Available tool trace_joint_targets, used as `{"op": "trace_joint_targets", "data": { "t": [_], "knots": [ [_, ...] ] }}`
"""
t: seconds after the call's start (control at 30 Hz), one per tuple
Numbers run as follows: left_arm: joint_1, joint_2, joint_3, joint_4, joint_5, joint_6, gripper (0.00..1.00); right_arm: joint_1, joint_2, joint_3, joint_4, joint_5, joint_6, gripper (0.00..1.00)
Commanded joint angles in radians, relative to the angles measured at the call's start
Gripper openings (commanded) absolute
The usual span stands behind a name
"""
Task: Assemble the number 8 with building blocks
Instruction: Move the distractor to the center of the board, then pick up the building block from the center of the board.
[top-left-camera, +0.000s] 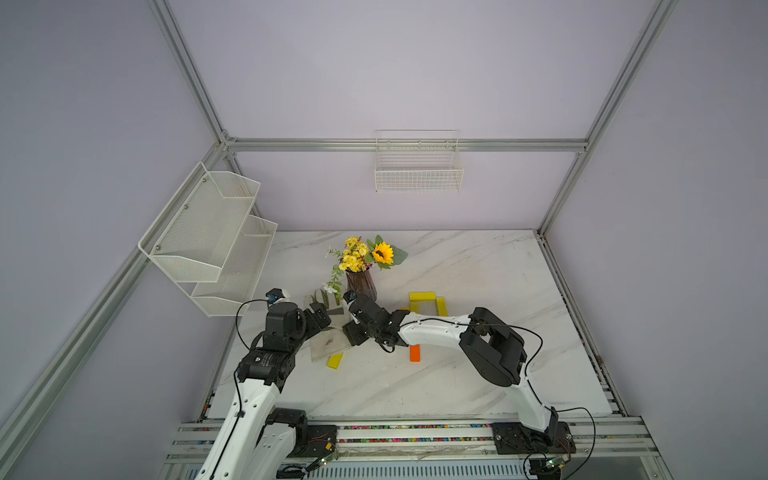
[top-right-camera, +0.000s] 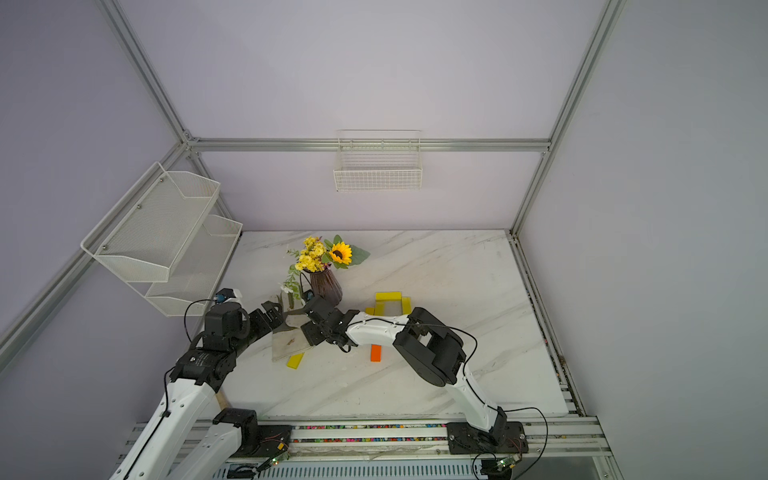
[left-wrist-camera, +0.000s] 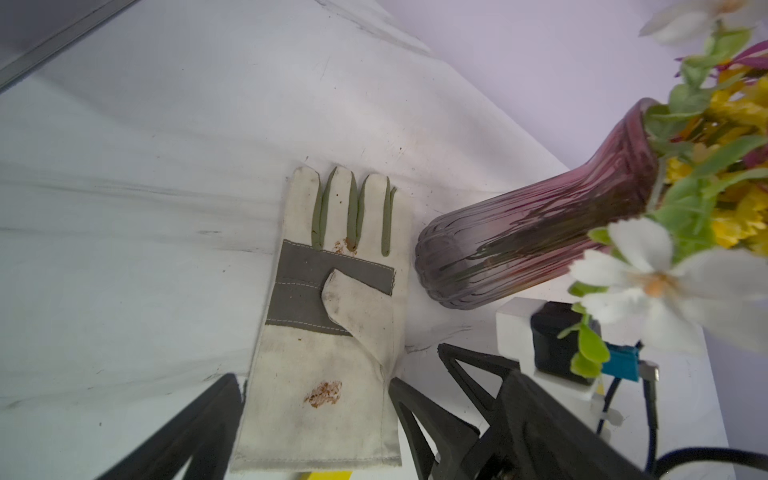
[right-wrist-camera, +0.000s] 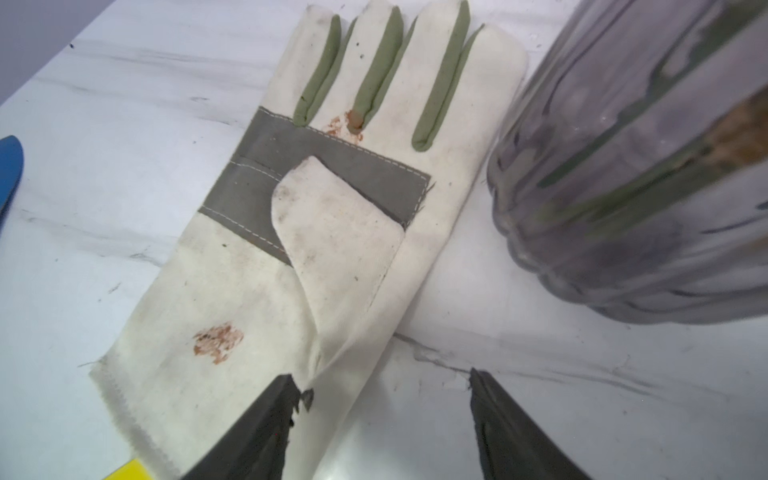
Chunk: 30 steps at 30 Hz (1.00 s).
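Note:
Several yellow building blocks (top-left-camera: 424, 302) form an open rectangle at mid-table, the number 8 as it stands, partly hidden by my right arm. An orange block (top-left-camera: 414, 353) lies in front of it. One yellow block (top-left-camera: 335, 360) pokes out from under the cuff of a work glove (top-left-camera: 328, 345) and is also visible in the left wrist view (left-wrist-camera: 328, 475) and the right wrist view (right-wrist-camera: 129, 471). My left gripper (left-wrist-camera: 316, 399) hangs open over the glove (left-wrist-camera: 332, 332), a finger on each side. My right gripper (right-wrist-camera: 382, 390) is open too, one finger (right-wrist-camera: 266, 415) over the glove's edge (right-wrist-camera: 332, 353), holding nothing.
A purple ribbed vase (top-left-camera: 360, 284) with yellow flowers (top-left-camera: 365, 253) stands just behind the glove, close to both grippers. A white mesh shelf (top-left-camera: 212, 241) hangs on the left wall and a wire basket (top-left-camera: 419, 174) on the back wall.

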Motion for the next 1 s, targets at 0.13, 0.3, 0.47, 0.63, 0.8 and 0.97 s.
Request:
{"op": "trace_joint_targets", "data": {
  "t": [0.13,0.3,0.47,0.63,0.8,0.97],
  "knots": [
    [-0.005,-0.020,0.002,0.045,0.032,-0.001,1.00,-0.001,-0.180,-0.119,0.120,-0.101,0.021,0.74],
    [-0.005,-0.043,0.009,0.017,0.027,-0.012,1.00,0.002,-0.332,-0.286,0.209,-0.136,0.060,0.76],
    [-0.004,-0.060,0.035,-0.034,-0.010,-0.002,1.00,0.005,-0.485,-0.456,0.257,-0.053,0.069,0.76],
    [-0.005,-0.060,0.057,-0.067,-0.046,0.013,1.00,-0.005,-0.631,-0.617,0.277,0.109,0.035,0.77],
    [-0.006,-0.096,0.050,-0.043,-0.094,-0.015,1.00,-0.111,-0.792,-0.770,0.262,0.203,-0.010,0.79],
    [-0.004,-0.134,0.030,0.032,-0.167,-0.037,1.00,-0.395,-0.910,-0.920,0.327,0.252,-0.154,0.82]
  ]
}}
